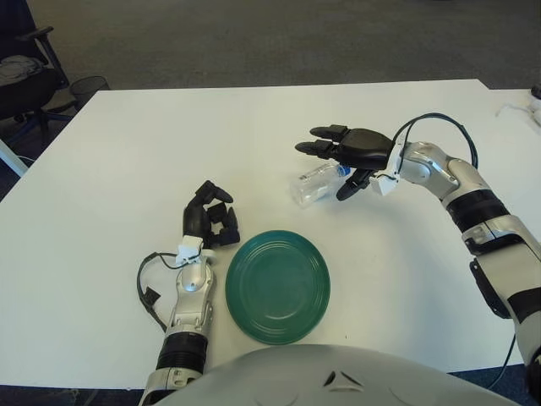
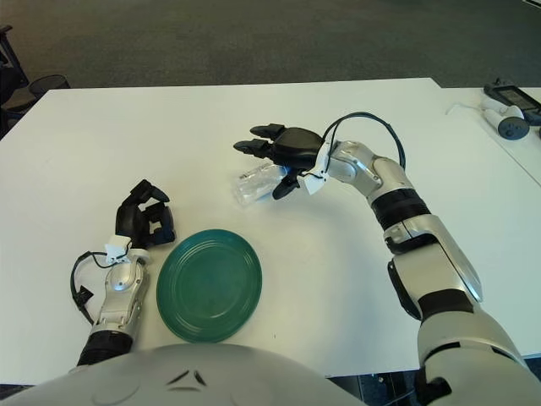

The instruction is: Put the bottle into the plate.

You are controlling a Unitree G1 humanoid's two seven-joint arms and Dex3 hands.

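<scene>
A clear plastic bottle (image 1: 313, 183) with a blue cap lies on its side on the white table (image 1: 127, 169), behind the green plate (image 1: 277, 286). My right hand (image 1: 328, 162) is over the bottle's right end. Its fingers (image 1: 325, 134) stretch out above the bottle and its thumb (image 1: 348, 188) is down beside the cap end. The hand is open and does not hold the bottle. My left hand (image 1: 210, 216) shows just left of the plate with its fingers curled, holding nothing. The plate has nothing in it.
A black office chair (image 1: 21, 72) and a wire basket (image 1: 88, 85) stand on the floor beyond the table's far left corner. A second table at the far right carries a grey device (image 2: 510, 125) with a cable.
</scene>
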